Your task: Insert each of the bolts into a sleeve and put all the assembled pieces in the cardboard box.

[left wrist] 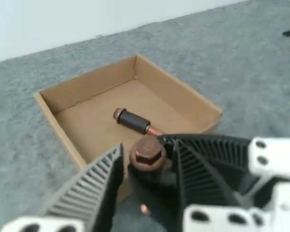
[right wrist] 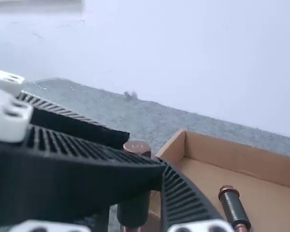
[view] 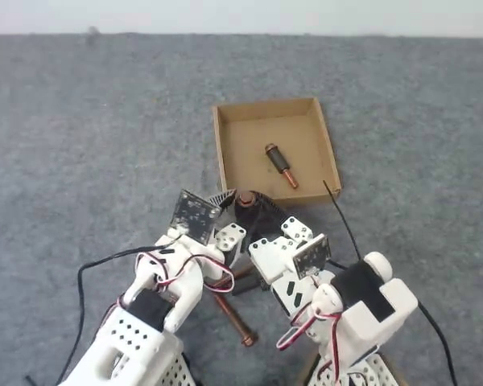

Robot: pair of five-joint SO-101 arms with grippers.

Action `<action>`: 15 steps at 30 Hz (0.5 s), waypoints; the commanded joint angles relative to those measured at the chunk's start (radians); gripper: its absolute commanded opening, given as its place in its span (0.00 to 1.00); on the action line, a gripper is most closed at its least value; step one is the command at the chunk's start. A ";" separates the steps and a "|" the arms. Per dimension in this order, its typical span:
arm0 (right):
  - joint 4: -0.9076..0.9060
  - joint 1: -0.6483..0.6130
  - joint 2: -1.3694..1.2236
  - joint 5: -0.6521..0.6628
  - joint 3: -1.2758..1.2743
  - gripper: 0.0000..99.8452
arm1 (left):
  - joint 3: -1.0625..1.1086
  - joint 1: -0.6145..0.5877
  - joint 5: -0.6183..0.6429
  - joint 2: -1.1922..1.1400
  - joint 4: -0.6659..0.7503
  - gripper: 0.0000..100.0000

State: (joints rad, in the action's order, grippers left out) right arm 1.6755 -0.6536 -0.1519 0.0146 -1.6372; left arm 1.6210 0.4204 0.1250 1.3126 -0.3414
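grey carpeted desk (view: 80, 121) runs back to a pale room wall (view: 241, 16). left and right fingers crowd the sleeve (right wrist: 134, 209) below the head of an upright bolt (left wrist: 147, 153), its long axis vertical, and which of them grip it i cannot tell. just beyond, past its near side, lies the cardboard box (left wrist: 87, 82) with one assembled piece (left wrist: 133, 121) flat inside. the carry looks short and forward over that side. a loose bolt (view: 235, 320) lies back between the arms.

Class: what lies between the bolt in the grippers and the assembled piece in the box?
The near wall of the cardboard box, then bare box floor, as the high view shows.
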 commanded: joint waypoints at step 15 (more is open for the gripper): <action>0.033 0.016 0.010 0.011 -0.015 0.01 | -0.182 -0.057 0.175 0.000 -0.245 0.30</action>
State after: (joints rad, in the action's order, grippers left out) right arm 1.6771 -0.6506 -0.1519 0.0146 -1.6372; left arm 1.5290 0.3759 0.2279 1.3019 -0.5071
